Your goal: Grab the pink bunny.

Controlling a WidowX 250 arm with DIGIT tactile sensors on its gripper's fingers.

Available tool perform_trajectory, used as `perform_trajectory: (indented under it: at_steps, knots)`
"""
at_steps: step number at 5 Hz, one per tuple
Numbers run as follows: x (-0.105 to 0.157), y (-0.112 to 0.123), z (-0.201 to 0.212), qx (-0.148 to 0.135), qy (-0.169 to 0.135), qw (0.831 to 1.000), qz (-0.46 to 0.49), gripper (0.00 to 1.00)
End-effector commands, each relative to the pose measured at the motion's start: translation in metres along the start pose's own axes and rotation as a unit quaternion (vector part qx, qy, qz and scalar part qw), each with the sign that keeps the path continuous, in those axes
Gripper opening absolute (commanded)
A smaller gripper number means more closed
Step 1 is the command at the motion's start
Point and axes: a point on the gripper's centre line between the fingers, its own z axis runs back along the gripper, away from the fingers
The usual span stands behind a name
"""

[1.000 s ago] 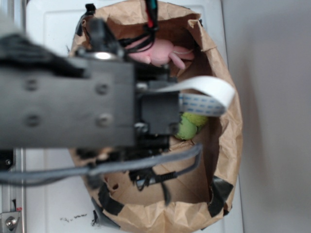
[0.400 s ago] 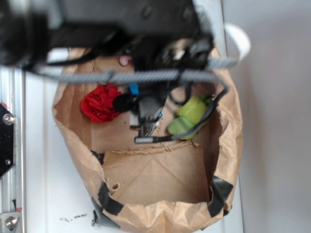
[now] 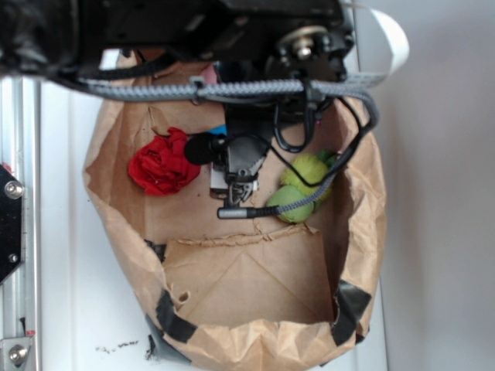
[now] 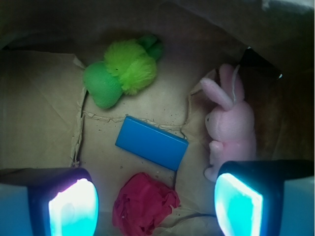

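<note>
**Pink Bunny Lay Ungrasped at the Bag's Wall**

Brown paper formed the whole setting: a crumpled paper bag point(image 3: 356, 232), its rim patched with black tape, stood open on a white table point(image 3: 77, 309). Seen from the wrist camera, the pink bunny point(image 4: 230, 129) lay on the bag's floor against the right-hand wall, ears pointing up the frame toward the upper left, body running down to the edge of the right finger. In the exterior view only a small pink patch near the top of the bag showed, the rest hidden under the arm.

The end effector point(image 4: 157, 209) hung above the bag's floor with its two fingers spread wide and nothing between them; the right finger's tip point(image 4: 237, 206) sat just below the bunny's feet in the wrist picture.

A blue block point(image 4: 151, 142) lay flat in the middle, tilted. A green plush toy point(image 4: 123, 71) rested beyond it at upper left, and a red ruffled paper ball point(image 4: 145, 204) sat just below the block, between the fingers in the view.

No brand, label or legible writing showed anywhere.
</note>
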Motion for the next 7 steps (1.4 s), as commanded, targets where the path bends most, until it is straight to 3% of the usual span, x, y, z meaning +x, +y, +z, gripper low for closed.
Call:
perform_trajectory:
  at_steps: [1, 2, 3, 4, 5, 6, 7]
  knots:
    - [0.021, 0.027, -0.007, 0.001, -0.025, 1.0, 0.0, 1.0]
    - [0.032, 0.041, -0.009, 0.011, -0.025, 1.0, 0.009, 1.0]
    - [0.035, 0.05, 0.0, 0.0, -0.023, 1.0, 0.01, 1.0]
    - [0.024, 0.045, -0.009, 0.046, -0.048, 0.998, -0.008, 1.0]
    - [0.015, 0.047, -0.034, 0.083, -0.034, 0.996, -0.014, 1.0]
    - [0.015, 0.048, -0.044, 0.102, -0.036, 0.994, -0.014, 1.0]
    - [0.027, 0.057, -0.058, 0.148, -0.04, 0.988, 0.011, 1.0]
